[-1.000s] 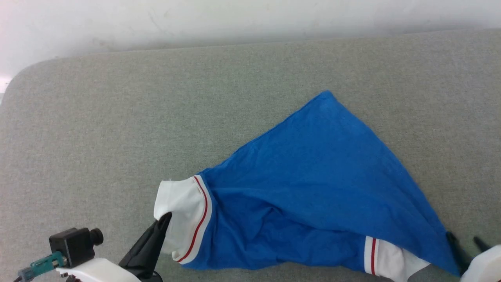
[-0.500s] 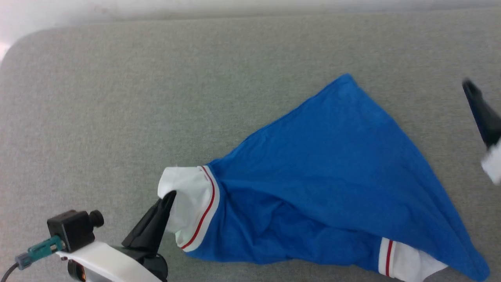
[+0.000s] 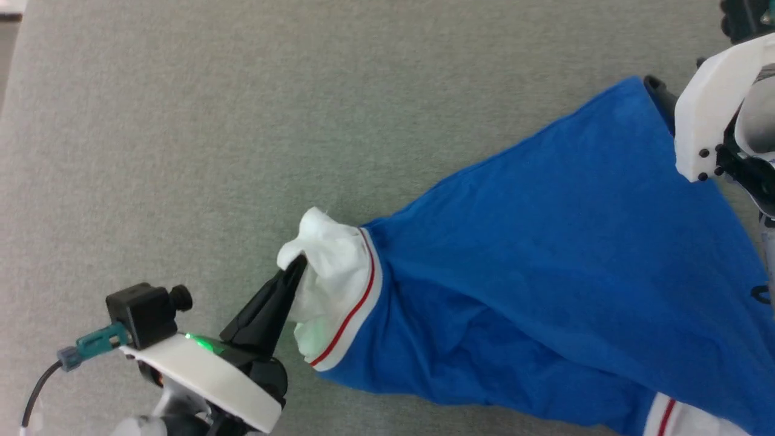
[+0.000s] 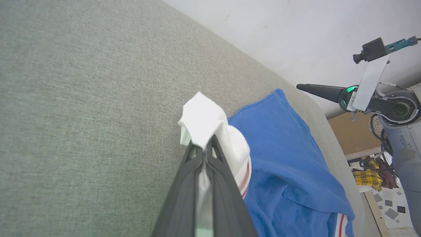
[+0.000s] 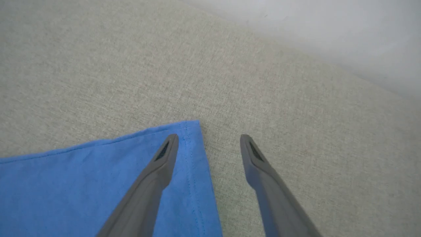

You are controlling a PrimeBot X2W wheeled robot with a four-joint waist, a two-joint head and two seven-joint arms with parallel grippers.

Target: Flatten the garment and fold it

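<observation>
Head view: grey fabric surface [image 3: 181, 121] runs wide ahead of the left jaws and off to their outer side, so there is plenty of room there. Its edge shows at the far corner beyond them. Left gripper [image 3: 298, 264] is pinched tight on the white sleeve [image 3: 336, 272] of the garment [image 3: 533, 260]. The sleeve is bunched around the tips, with the red stripe just past them. The blue body spreads away from those jaws toward the right arm, tapering to a far corner [image 3: 629, 88]. The right arm's white wrist housing [image 3: 711, 103] sits just beside that corner, and one dark finger [image 3: 660, 94] shows at it. The second sleeve [image 3: 672, 418] lies at the near edge, well apart from both jaws.

Right wrist view: right gripper [image 5: 209, 140] is spread wide with nothing in it. The hemmed corner lies under the garment-side finger, and its side hem runs up between the two fingers. The other finger is over bare grey surface. Can't tell if the tips touch down. Beyond the tips, surface continues to a pale, blurred wall [image 5: 329, 33].

Left wrist view: jaws are closed, with sleeve cloth clamped between them and poking out past the tips as a folded peak. The rumpled blue body lies to one side of them and long grey surface to the other. The surface's rounded edge is just past the garment. The right gripper sits near the far corner, side-on.
</observation>
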